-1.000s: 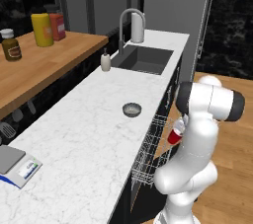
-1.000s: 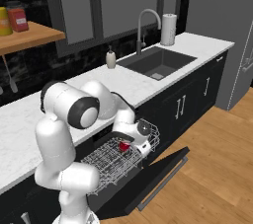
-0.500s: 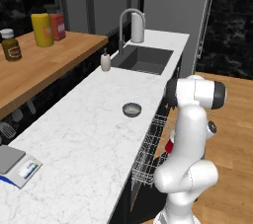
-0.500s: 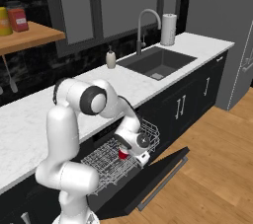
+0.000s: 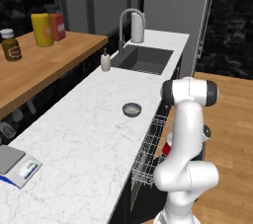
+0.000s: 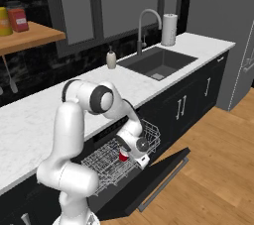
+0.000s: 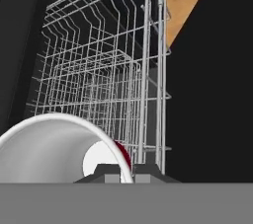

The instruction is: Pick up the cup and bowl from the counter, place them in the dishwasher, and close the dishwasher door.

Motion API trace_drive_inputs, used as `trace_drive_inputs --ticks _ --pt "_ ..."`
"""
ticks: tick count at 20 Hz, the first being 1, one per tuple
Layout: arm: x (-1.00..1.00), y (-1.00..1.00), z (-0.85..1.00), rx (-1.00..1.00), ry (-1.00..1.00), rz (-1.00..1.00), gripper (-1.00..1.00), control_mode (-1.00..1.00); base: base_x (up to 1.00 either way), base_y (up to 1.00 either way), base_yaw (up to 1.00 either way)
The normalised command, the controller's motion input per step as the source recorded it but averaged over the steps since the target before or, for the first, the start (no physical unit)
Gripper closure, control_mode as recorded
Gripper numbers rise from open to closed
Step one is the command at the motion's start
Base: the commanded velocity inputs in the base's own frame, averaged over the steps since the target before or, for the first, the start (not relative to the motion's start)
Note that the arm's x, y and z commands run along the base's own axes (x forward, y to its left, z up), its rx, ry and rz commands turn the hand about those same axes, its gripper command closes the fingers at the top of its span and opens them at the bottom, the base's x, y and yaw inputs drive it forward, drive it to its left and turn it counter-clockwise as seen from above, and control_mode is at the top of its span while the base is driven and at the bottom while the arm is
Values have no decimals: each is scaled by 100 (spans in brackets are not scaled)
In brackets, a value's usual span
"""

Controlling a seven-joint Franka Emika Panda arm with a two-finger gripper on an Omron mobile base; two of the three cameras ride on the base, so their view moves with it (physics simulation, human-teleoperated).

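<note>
My gripper [image 6: 130, 153] is shut on the red cup [image 6: 123, 156], low over the white wire rack [image 6: 104, 162] pulled out of the dishwasher. In the hand view the cup's white rim and inside [image 7: 49, 154] lie at the lower left, with the fingertips [image 7: 106, 171] pinching its wall and the rack's wires [image 7: 99, 80] beyond. From the left base view a bit of the cup [image 5: 167, 148] shows beside the arm. The grey bowl [image 5: 132, 109] sits on the white counter [image 5: 84, 134] near its front edge. The dishwasher door [image 6: 154, 182] hangs open, folded down over the wooden floor.
A dark sink [image 5: 143, 60] with a faucet [image 5: 129, 20] and a soap bottle [image 5: 105, 62] lies further along the counter. A paper towel roll [image 6: 169, 29] stands beyond it. A small scale [image 5: 17, 166] rests at the near end. Bottles [image 5: 42, 28] stand on the wooden worktop.
The arm has folded lower and carried the cup down toward the rack, further over the open door. The bowl has not moved.
</note>
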Motion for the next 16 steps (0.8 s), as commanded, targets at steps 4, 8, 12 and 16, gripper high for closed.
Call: trace_drive_inputs --ticks 4,8,12,16 --pt "2 6 -16 3 -1 0 100 -100 0 0 0" --pt "17 18 -47 5 -1 0 100 -100 0 0 0" --pt "34 23 -31 0 0 0 100 -100 0 0 0" --pt "52 24 -42 0 0 0 100 -100 0 0 0"
